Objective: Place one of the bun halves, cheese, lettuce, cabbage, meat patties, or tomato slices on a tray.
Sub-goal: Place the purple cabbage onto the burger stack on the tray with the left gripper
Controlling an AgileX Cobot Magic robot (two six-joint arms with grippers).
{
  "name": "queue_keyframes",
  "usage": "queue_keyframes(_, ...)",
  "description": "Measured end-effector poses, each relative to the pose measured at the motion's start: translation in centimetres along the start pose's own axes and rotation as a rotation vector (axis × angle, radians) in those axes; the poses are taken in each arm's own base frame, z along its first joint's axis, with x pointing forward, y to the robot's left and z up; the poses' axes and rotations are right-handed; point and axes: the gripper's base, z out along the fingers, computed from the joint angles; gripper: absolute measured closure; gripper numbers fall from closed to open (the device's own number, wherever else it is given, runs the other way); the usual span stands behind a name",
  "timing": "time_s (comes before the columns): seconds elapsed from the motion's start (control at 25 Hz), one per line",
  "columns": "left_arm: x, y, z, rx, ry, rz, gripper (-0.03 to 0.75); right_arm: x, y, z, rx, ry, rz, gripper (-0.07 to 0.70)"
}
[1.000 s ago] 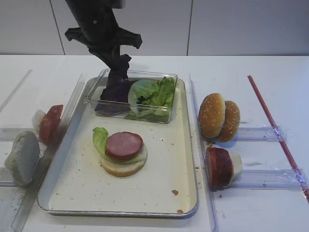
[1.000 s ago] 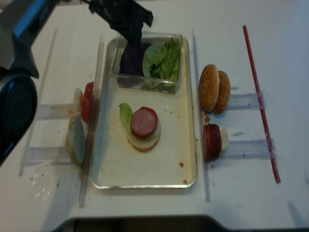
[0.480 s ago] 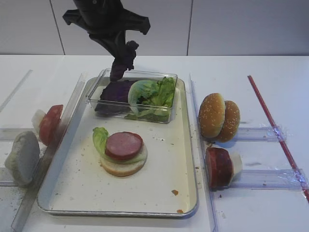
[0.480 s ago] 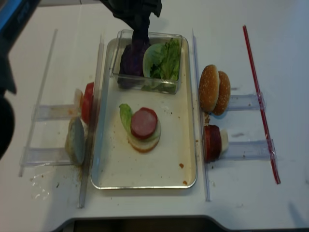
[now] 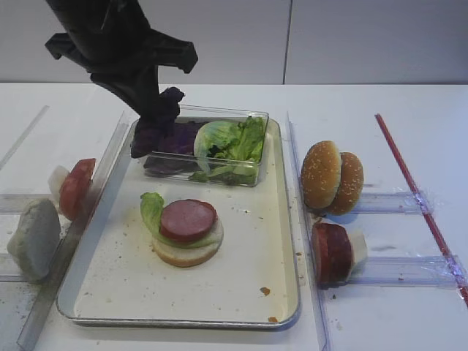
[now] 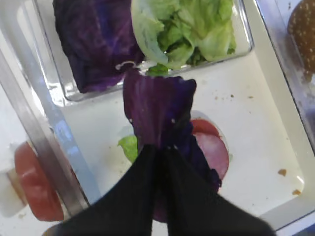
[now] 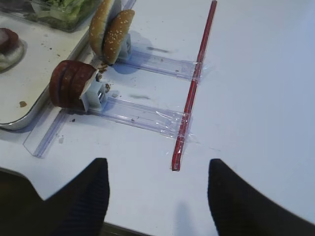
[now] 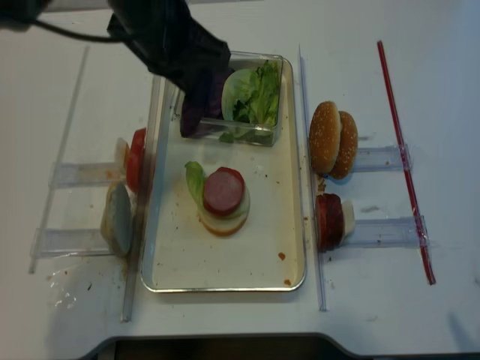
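Nearest the front edge of the tray (image 5: 289,252), the inside is lying bare apart from crumbs. Just beyond that, roughly mid-tray and a little toward its left rim, the stack (image 5: 186,232) is sitting: a pale bun half (image 5: 183,253) at the bottom, a frill of lettuce (image 5: 151,207) poking out on its left, and a round pink meat patty (image 5: 188,219) on top.

Farther back, the left gripper (image 6: 158,153) is clenching a purple cabbage leaf (image 6: 156,112) between closed jaws, the leaf hanging off the fingertips with its long axis running downward. In the high view the gripper and leaf are hovering over the tray's far-left corner, at the left end of the clear plastic box (image 5: 252,117) that is holding more cabbage and lettuce.

The relation that matters: the stack is lying nearer the front than the held leaf and slightly to its right. By my reading, the leaf needs to be carried forward and a touch rightward so it is hanging over the patty before release. The left arm is plainly the nearer one.

The right gripper (image 7: 155,189) is resting well off the tray's right side, fingers spread and holding nothing.
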Motion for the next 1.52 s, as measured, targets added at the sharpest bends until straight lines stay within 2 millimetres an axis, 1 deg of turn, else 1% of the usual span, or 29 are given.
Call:
queue_keyframes(0.08, 0.9, -0.1, 0.0, 0.01, 0.017, -0.007, 0.699, 0.0, 0.0, 0.0, 0.0, 0.0, 0.0, 0.176)
queue_keyframes(0.2, 2.1, 0.0, 0.4, 0.011, 0.053, -0.013, 0.699, 0.0, 0.0, 0.0, 0.0, 0.0, 0.0, 0.176)
queue_keyframes(0.32, 3.0, -0.1, 1.4, 0.012, 0.096, -0.009, 0.699, 0.0, 0.0, 0.0, 0.0, 0.0, 0.0, 0.176)
queue_keyframes(0.4, 3.3, -0.6, 1.7, 0.015, 0.111, 0.004, 0.699, 0.0, 0.0, 0.0, 0.0, 0.0, 0.0, 0.176)
queue_keyframes(0.6, 3.3, -1.2, 2.1, 0.021, 0.12, 0.022, 0.699, 0.0, 0.0, 0.0, 0.0, 0.0, 0.0, 0.176)
queue_keyframes(0.76, 3.1, -1.7, 4.2, 0.02, 0.171, 0.035, 0.699, 0.0, 0.0, 0.0, 0.0, 0.0, 0.0, 0.176)
queue_keyframes(0.84, 3.0, -2.2, 5.4, 0.022, 0.2, 0.049, 0.699, 0.0, 0.0, 0.0, 0.0, 0.0, 0.0, 0.176)
queue_keyframes(0.96, 3.1, -3.2, 6.7, 0.02, 0.231, 0.08, 0.699, 0.0, 0.0, 0.0, 0.0, 0.0, 0.0, 0.176)
queue_keyframes(1.16, 3.4, -4.5, 7.5, 0.008, 0.252, 0.132, 0.699, 0.0, 0.0, 0.0, 0.0, 0.0, -0.002, 0.176)
queue_keyframes(1.36, 3.4, -4.4, 8.1, -0.007, 0.263, 0.139, 0.699, 0.0, 0.0, 0.0, 0.0, 0.0, -0.002, 0.176)
queue_keyframes(1.52, 3.3, -4.3, 8.1, -0.012, 0.259, 0.142, 0.699, 0.0, 0.0, 0.0, 0.0, 0.0, -0.002, 0.176)
